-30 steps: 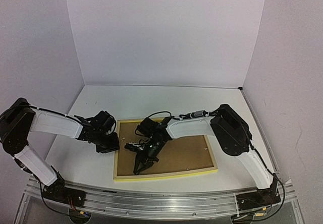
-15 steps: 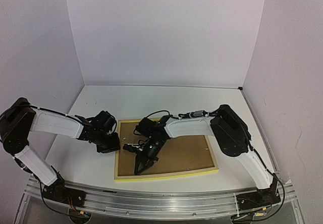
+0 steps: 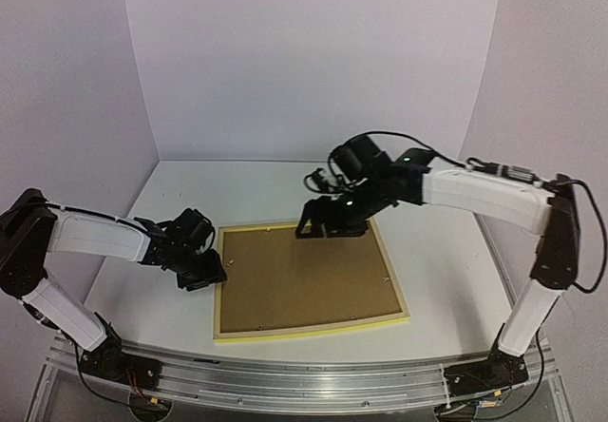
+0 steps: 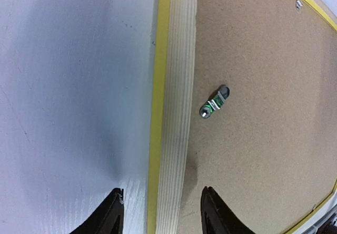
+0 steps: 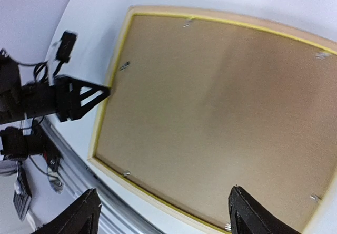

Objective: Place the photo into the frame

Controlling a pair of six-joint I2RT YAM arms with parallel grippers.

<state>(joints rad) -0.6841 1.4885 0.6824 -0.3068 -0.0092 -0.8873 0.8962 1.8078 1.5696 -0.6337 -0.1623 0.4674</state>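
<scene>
Looking near finished: frame point(image 3: 313, 330) lies face-down on desk point(image 3: 432, 265), backing board point(image 3: 304, 275) seated, photo unseen; left tool point(image 3: 211, 275) gapes astride frame's edge; right tool point(image 3: 320, 228) wide, empty.

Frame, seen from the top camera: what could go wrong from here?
The left gripper, open, straddles the left rail of the frame; closing or pulling may drag it. The photo is not visible; if it lies under the backing board, its seating cannot be checked. The right gripper hangs open over the far rail; a descent could knock it.
</scene>
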